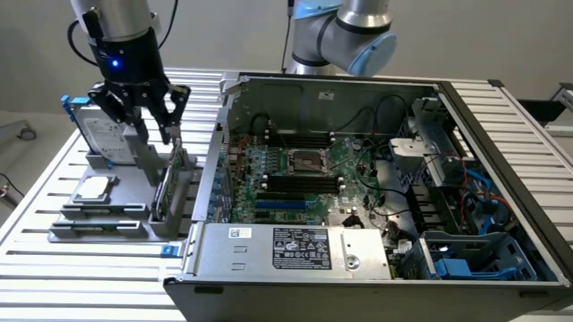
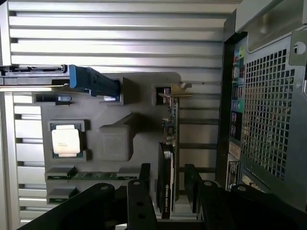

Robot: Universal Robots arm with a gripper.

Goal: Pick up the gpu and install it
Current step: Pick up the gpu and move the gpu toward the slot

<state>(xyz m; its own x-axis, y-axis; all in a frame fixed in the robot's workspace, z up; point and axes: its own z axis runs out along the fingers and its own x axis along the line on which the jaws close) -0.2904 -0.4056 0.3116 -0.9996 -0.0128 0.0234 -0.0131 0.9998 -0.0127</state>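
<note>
The gpu (image 1: pixel 170 180) stands on edge in a slot of the grey holder (image 1: pixel 134 225), at the exterior view's left, beside the open computer case (image 1: pixel 208 176). It is a thin green board with a black cover and a silver end bracket. My gripper (image 1: pixel 154 134) hangs open just above its top edge, nothing held. In the wrist view the gpu (image 2: pixel 166 179) runs edge-on between my two black fingers (image 2: pixel 143 189), with the gripper (image 2: pixel 168 188) straddling it and a gap on both sides.
The holder also carries a silver hard drive with a blue frame (image 1: pixel 96 131), a processor chip (image 1: pixel 96 188) and memory sticks (image 1: pixel 98 225). Inside the case, the motherboard (image 1: pixel 304 178) lies exposed with blue slots (image 1: pixel 278 201). The perforated case wall (image 2: pixel 268 120) stands close beside the holder.
</note>
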